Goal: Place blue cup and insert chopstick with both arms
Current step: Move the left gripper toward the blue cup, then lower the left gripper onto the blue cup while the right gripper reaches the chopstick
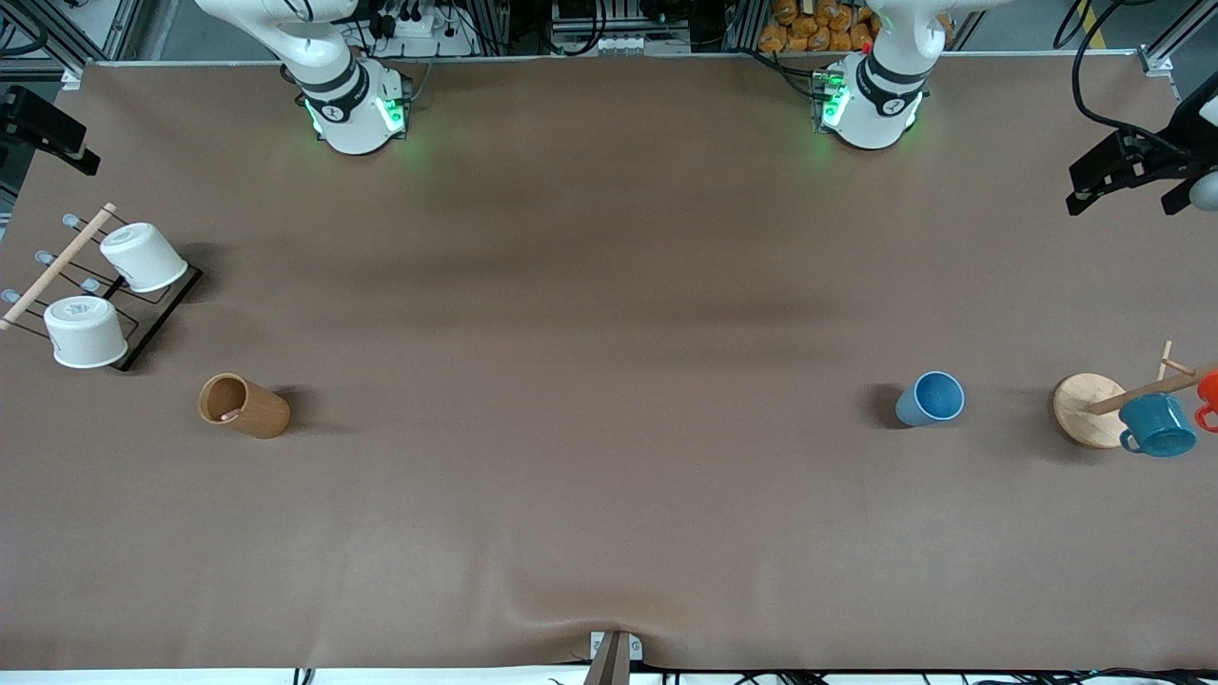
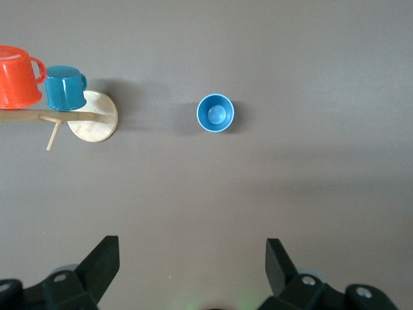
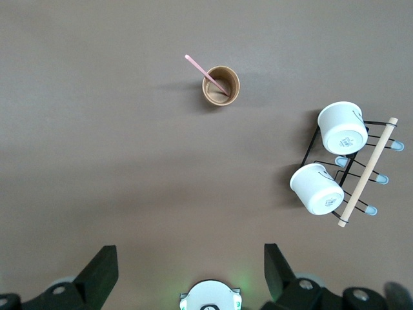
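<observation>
The blue cup [image 1: 931, 399] stands upright and empty on the table toward the left arm's end; it also shows in the left wrist view [image 2: 215, 113]. The pinkish chopstick [image 3: 206, 75] leans inside a brown cylinder [image 3: 221, 86], which stands toward the right arm's end [image 1: 244, 406]; only the stick's tip [image 1: 229, 416] shows in the front view. My left gripper [image 2: 192, 265] is open and empty, high over the table, apart from the blue cup. My right gripper [image 3: 191, 268] is open and empty, high over the table, to the side of its own base. Both hands show in the front view.
A wooden cup rack [image 1: 1085, 409] with a teal mug [image 1: 1158, 425] and an orange mug [image 1: 1208, 392] stands beside the blue cup at the table's end. A black wire rack [image 1: 152, 314] holds two white cups [image 1: 143, 257] near the brown cylinder.
</observation>
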You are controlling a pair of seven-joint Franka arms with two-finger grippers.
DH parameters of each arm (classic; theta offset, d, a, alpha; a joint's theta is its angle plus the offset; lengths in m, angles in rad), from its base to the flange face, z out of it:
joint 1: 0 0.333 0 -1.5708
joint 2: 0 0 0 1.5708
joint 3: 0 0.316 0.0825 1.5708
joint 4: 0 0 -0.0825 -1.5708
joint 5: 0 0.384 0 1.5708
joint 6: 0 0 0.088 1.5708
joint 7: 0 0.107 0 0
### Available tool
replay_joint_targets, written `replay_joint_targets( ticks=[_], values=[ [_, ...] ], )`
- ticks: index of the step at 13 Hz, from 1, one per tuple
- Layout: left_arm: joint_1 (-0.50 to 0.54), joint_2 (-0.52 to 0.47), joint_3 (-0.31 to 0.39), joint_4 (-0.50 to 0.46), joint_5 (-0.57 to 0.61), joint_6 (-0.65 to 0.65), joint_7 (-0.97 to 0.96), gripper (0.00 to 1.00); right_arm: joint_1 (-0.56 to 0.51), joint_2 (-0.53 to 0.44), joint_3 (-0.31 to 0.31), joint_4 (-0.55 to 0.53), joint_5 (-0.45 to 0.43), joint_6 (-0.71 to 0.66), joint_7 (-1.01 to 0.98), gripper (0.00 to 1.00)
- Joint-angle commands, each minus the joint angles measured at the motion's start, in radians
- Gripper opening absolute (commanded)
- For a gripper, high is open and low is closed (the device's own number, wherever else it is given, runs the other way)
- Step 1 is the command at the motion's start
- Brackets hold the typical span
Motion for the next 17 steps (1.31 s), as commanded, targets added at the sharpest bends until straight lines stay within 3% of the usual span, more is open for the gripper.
replay_joint_targets(
  ticks=[1,5,7,12,16,17],
  values=[
    [0.006,0.018,0.001,0.037,-0.02,-0.03,-0.001,1.0,-0.009,-0.014,0.006,0.002,0.005,-0.014,0.001,1.0],
    [0.009,0.093,0.005,0.035,-0.006,-0.028,0.01,1.0,-0.01,-0.014,0.005,0.002,0.005,-0.012,-0.002,1.0],
    [0.048,0.189,0.007,0.001,-0.006,0.023,-0.001,1.0,-0.01,-0.014,0.005,0.0,0.005,-0.012,-0.002,1.0],
    [0.079,0.289,0.004,-0.185,-0.008,0.403,-0.005,1.0,-0.01,0.014,0.006,-0.006,0.005,-0.004,-0.002,1.0],
    [0.067,0.334,-0.009,-0.399,-0.005,0.725,0.002,1.0,-0.015,0.15,0.005,-0.017,-0.009,0.064,-0.003,1.0],
    [0.067,0.361,-0.01,-0.415,-0.005,0.769,0.005,1.0,-0.015,0.196,0.005,-0.015,-0.021,0.09,-0.003,1.0]
  ],
)
